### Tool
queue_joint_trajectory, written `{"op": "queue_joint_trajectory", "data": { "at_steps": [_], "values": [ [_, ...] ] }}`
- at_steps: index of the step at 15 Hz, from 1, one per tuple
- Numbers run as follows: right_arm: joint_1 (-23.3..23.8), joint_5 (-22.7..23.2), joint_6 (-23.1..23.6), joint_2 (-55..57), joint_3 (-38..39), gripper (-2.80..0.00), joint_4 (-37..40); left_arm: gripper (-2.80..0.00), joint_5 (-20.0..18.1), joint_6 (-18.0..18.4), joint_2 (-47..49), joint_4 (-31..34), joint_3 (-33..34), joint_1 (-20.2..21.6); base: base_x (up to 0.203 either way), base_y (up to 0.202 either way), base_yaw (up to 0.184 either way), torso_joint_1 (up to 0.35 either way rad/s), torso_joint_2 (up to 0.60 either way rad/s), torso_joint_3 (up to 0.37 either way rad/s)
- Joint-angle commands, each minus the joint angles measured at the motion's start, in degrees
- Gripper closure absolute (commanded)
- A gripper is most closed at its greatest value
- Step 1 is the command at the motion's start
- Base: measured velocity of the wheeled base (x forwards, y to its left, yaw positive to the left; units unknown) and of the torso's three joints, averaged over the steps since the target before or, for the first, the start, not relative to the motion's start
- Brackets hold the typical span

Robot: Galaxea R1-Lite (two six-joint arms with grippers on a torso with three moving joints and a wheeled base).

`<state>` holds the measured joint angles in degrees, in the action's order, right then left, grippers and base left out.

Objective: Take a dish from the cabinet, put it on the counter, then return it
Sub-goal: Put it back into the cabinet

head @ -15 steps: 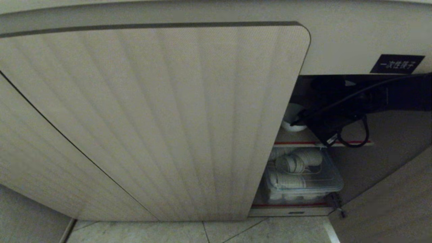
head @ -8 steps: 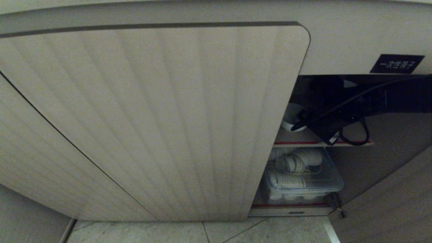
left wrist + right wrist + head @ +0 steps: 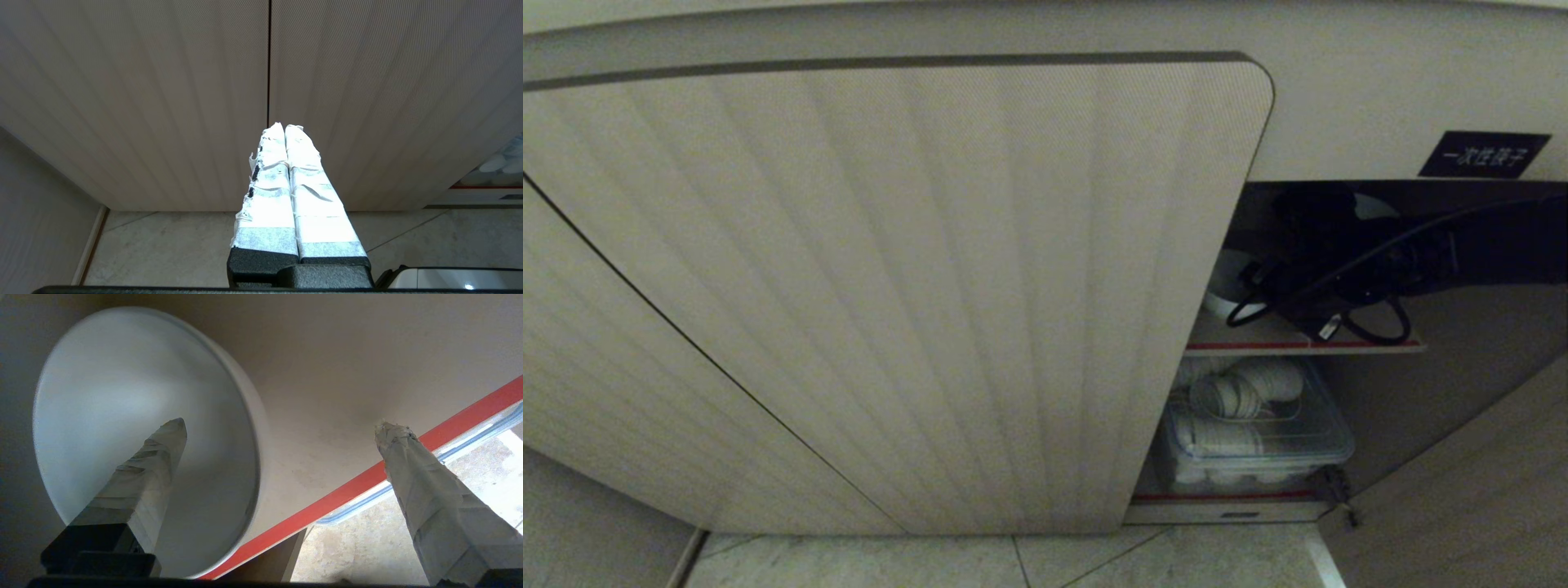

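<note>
Dish [image 3: 135, 416] count: one, on cabinet [image 3: 890, 286] upper shelf [image 3: 327, 437]. Right end effector [image 3: 280, 428] spread wide, holding nothing, one finger over dish. Left end effector [image 3: 286, 130] closed, empty.

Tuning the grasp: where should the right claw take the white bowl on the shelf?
On the rim. The dish sits upright on the shelf, mouth open, and the open right claw already has one finger over the hollow. Lower that finger inside from above, the other outside the wall.

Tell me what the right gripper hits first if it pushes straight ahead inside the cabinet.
Probably the small round white ceramic bowl: one finger of the open right gripper already points into it, the other over the beige shelf. Depth is unclear.
</note>
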<state>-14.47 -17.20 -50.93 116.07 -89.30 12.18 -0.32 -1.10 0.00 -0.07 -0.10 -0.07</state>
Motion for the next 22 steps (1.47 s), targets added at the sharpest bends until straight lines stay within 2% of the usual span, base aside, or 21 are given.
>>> {"op": "queue_joint_trajectory", "data": {
  "at_steps": [1, 4, 6, 10, 14, 22],
  "values": [
    [0.0, -0.4, 0.1, -0.2, 0.1, -2.80, 0.0, 0.00, 0.0, 0.0, 0.0, 0.0, 0.0, 0.0, 0.000, 0.000, 0.000, 0.000, 0.00, 0.000],
    [0.0, -0.6, 2.2, -0.6, 1.2, -2.80, -2.0, 0.00, 0.1, 0.0, 0.0, 0.0, 0.0, 0.0, 0.000, 0.000, 0.000, 0.000, 0.00, 0.000],
    [0.0, -0.6, 5.8, -1.3, 3.5, -2.80, -5.4, 0.00, 0.1, 0.0, 0.0, 0.0, 0.0, 0.0, 0.000, 0.000, 0.000, 0.000, 0.00, 0.000],
    [0.0, -0.6, 9.1, -1.7, 4.4, -2.80, -8.2, 0.00, 0.1, 0.0, 0.0, 0.0, 0.0, 0.0, 0.000, 0.000, 0.000, 0.000, 0.00, 0.000],
    [0.0, -1.3, 14.3, -2.5, 7.2, -2.80, -13.6, 0.00, 0.1, 0.0, 0.0, 0.0, 0.0, 0.1, 0.000, 0.000, 0.000, 0.000, 0.00, 0.000],
    [-0.1, -1.3, 17.5, -3.4, 10.1, -2.80, -20.0, 0.00, 0.0, 0.0, 0.0, 0.0, 0.0, 0.0, 0.000, 0.000, 0.000, 0.000, 0.00, 0.000]
  ]
}}
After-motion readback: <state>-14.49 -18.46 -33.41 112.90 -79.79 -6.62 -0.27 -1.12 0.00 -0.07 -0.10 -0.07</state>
